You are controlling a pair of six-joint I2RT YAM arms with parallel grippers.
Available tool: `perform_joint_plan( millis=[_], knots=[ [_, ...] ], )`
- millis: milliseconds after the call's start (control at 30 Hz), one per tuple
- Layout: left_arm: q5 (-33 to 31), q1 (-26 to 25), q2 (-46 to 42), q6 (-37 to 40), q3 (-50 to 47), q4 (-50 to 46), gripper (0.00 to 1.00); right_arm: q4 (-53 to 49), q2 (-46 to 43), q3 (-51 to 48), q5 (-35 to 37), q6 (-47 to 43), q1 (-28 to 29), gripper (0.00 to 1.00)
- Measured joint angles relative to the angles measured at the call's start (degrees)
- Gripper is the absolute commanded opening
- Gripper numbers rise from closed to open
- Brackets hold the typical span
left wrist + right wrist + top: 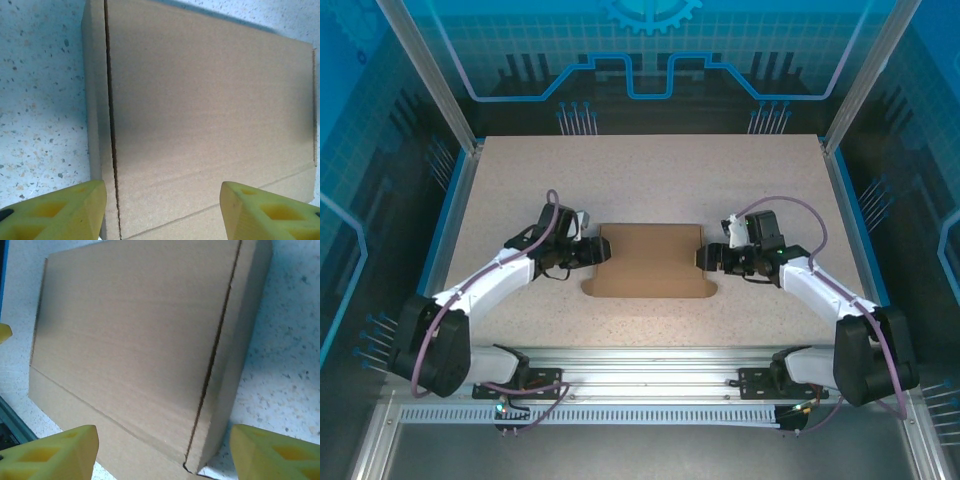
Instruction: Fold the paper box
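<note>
Left wrist view: the paper box (210, 125) runs off the top and bottom edges, and the left gripper (162, 187) is chopped at the bottom, only its yellow tips showing. Same deal in the right wrist view for the right gripper (163, 432). There's also a yellow sliver (3, 332) cut by the left edge, and I can't tell what it is. From the top, both grippers cover the box's side edges, and any contact is too small to call.

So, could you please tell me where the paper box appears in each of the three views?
Top external: the paper box lies flat at the centre of the speckled table.
Left wrist: it covers the middle and right of the frame, with a dark crease near its left edge.
Right wrist: it covers the middle and left, with a dark crease near its right edge.
Shared landmark: the speckled table bordering the box.
</note>
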Motion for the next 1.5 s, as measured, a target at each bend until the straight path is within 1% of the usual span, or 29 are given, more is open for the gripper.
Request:
perform_joint_plan(
  millis=[267,367,667,800,867,967,1067,1133,1200,1267,1500],
  knots=[
    [-0.02,0.0,3.32,0.02,0.0,-1.09,0.65,0.61,1.81,-1.57,-0.24,0.17,-0.11,0.55],
    [-0.02,0.0,3.8,0.02,-0.02,-1.25,0.66,0.92,2.58,-1.92,-0.31,0.39,-0.11,0.55],
    [0.31,0.0,4.46,-0.02,-0.02,-1.29,0.67,3.56,4.22,-3.19,-2.67,1.07,-0.04,0.65],
    [1.29,0.0,4.72,0.0,-0.02,-1.29,0.68,4.09,4.61,-3.19,-3.58,1.25,0.04,0.72],
    [1.99,0.0,4.94,0.04,-0.04,-1.33,0.73,4.33,4.63,-3.19,-3.93,1.36,0.07,0.77],
    [3.13,0.0,5.05,0.22,-0.17,-1.46,0.76,4.72,4.63,-3.3,-4.72,1.44,0.07,0.82],
    [3.69,0.0,5.05,0.72,-0.22,-1.55,0.82,4.92,4.63,-3.41,-5.01,1.4,0.07,0.87],
    [3.82,0.0,5.05,1.03,-0.24,-1.66,0.89,5.05,4.63,-3.41,-5.31,1.38,0.07,0.91],
    [4.09,0.0,5.05,1.4,-0.26,-1.68,0.99,5.31,4.68,-3.45,-5.86,1.49,0.07,0.96],
    [4.24,0.0,5.05,1.38,-0.33,-1.7,0.99,5.57,4.68,-3.54,-6.32,1.46,0.07,1.0],
    [5.01,0.04,5.05,1.49,-0.57,-1.62,0.99,6.34,4.68,-3.72,-7.61,1.42,0.07,1.0]
  ],
)
